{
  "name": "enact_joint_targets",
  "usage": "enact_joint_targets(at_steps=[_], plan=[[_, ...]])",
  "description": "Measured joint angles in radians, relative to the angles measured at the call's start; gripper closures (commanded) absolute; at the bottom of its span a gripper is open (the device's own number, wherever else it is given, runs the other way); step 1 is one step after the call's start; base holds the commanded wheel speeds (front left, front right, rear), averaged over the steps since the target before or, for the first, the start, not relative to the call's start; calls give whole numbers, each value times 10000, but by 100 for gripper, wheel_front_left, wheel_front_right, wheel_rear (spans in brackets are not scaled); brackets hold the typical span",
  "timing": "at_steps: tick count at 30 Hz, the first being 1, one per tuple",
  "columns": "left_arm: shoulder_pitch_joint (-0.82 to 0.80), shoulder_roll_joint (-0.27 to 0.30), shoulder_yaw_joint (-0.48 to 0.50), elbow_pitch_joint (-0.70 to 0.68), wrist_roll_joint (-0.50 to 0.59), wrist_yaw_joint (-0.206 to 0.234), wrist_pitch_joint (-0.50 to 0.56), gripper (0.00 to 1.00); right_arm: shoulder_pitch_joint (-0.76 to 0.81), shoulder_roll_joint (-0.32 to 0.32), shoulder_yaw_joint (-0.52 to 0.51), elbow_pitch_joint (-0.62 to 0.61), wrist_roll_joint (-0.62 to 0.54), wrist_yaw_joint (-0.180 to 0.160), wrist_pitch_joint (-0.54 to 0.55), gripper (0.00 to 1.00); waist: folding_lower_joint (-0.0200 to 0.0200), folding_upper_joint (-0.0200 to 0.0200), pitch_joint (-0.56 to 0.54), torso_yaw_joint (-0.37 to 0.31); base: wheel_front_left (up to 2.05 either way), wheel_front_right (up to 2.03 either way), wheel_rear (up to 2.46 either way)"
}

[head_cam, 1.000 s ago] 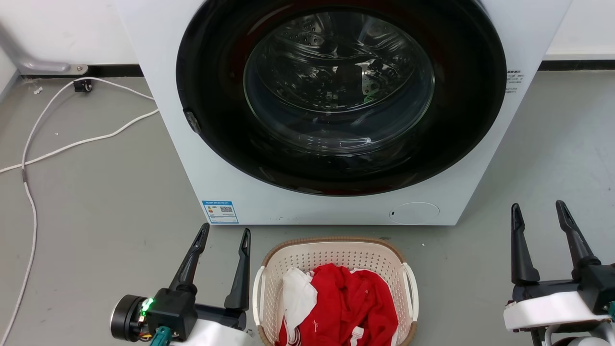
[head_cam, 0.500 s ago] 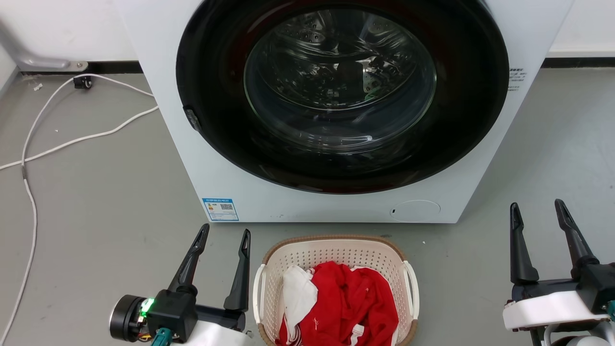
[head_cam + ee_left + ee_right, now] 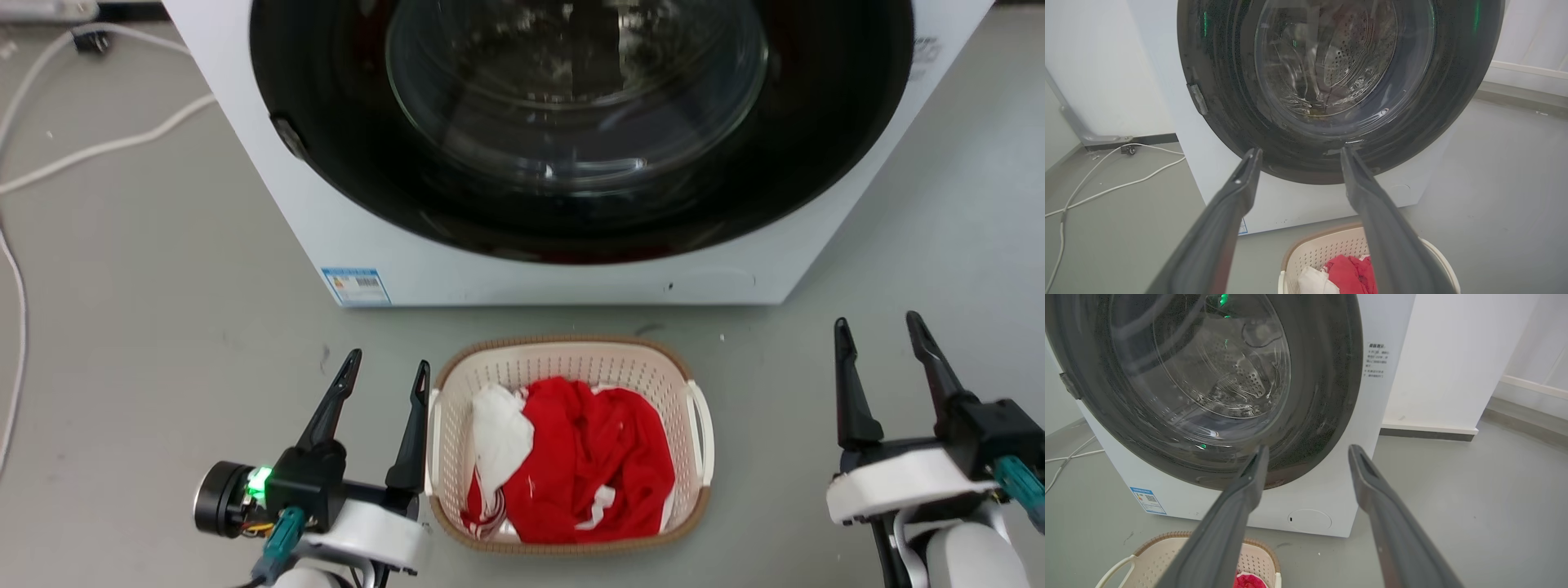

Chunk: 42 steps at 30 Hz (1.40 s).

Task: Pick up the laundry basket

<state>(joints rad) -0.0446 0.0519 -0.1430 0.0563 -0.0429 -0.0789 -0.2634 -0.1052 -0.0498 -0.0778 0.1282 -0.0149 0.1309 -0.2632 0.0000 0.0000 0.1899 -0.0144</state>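
Observation:
The laundry basket (image 3: 563,359) sits on the grey floor just in front of the washing machine, cream and perforated with a brown woven-look rim and white side handles. Red and white clothes (image 3: 580,457) fill it. My left gripper (image 3: 387,371) stands open right beside the basket's left handle, its fingers empty. My right gripper (image 3: 878,327) is open too, well off to the basket's right, apart from it. The basket's far rim (image 3: 1323,241) peeks in at the bottom of the left wrist view and its rim (image 3: 1167,539) at the bottom left of the right wrist view.
A white front-loading washing machine (image 3: 571,278) with a big dark round door stands directly behind the basket. White cables (image 3: 98,147) trail over the floor at the far left. A white wall or pillar (image 3: 1453,375) rises to the right of the machine.
The head camera has tilted down and closer, so the whole basket is now in view. Both grippers keep the same open stance beside it.

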Motion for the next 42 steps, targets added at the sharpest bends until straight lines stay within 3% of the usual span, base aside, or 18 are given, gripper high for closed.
enact_joint_targets(at_steps=[19,29,42], plan=[[-3986,617,-92,5256,-374,-447,2,0,-3394,-8,522,4136,-311,0,1162,0,2,0,3542,-175,0,0,0],[-6207,748,-851,8516,-495,-500,58,0,-5155,-2,623,6581,-92,0,2031,0,2,0,4933,-43,0,0,0],[-8021,711,-2171,10949,-1361,-502,554,0,-6798,-4,890,8646,-207,0,2644,0,1,0,5912,137,0,0,0]])
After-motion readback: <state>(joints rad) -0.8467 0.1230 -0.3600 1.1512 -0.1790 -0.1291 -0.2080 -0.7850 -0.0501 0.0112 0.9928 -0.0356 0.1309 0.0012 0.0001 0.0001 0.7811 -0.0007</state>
